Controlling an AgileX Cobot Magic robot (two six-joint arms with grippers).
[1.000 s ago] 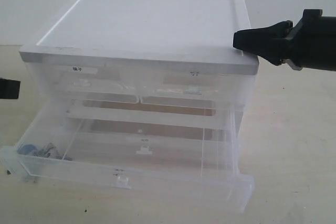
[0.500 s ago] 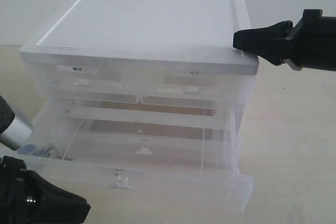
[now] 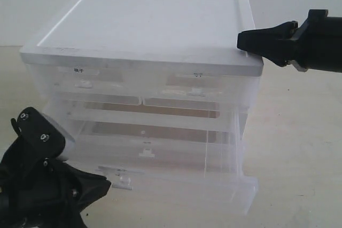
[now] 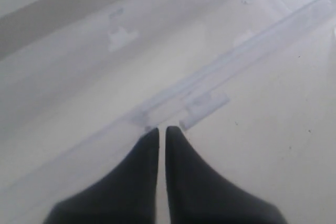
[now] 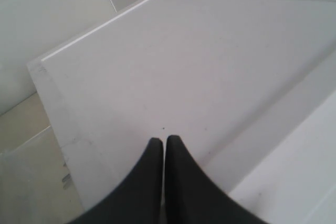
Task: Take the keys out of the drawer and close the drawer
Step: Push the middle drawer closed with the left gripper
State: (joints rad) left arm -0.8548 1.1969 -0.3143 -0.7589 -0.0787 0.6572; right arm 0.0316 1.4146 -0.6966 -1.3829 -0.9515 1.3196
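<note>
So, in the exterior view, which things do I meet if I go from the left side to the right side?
left gripper → drawer handle → right gripper

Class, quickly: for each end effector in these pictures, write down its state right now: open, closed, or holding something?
Left end effector: closed, holding nothing.
Right end effector: closed, holding nothing, over the cabinet top.
</note>
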